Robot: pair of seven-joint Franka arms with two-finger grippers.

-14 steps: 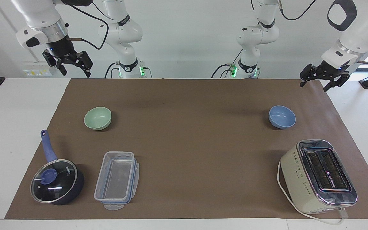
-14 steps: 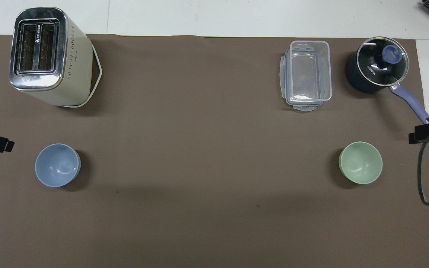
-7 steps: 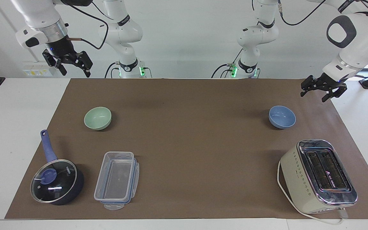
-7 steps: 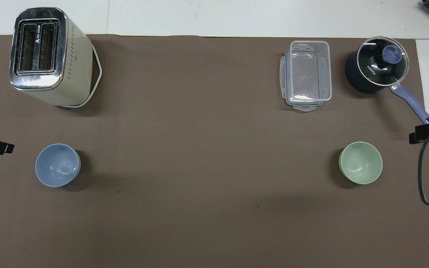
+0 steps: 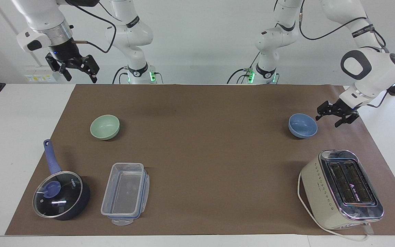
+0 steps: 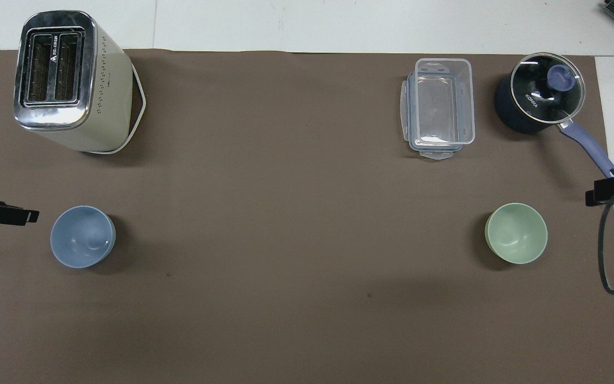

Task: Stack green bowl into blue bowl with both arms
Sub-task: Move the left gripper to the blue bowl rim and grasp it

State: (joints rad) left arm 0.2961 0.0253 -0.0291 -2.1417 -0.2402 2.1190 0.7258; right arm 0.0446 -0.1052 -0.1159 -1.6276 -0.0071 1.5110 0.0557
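Lowered since a second ago, the left gripper [image 5: 333,114] now hangs with fingers spread and empty just beside the blue bowl [image 5: 302,125] at the left arm's end of the brown mat [image 5: 197,113]. From overhead, only its black tip [image 6: 3,212] shows, the rest cut off. High near its base, the waiting right gripper [image 5: 75,68] is open too, well above the green bowl [image 5: 105,127].
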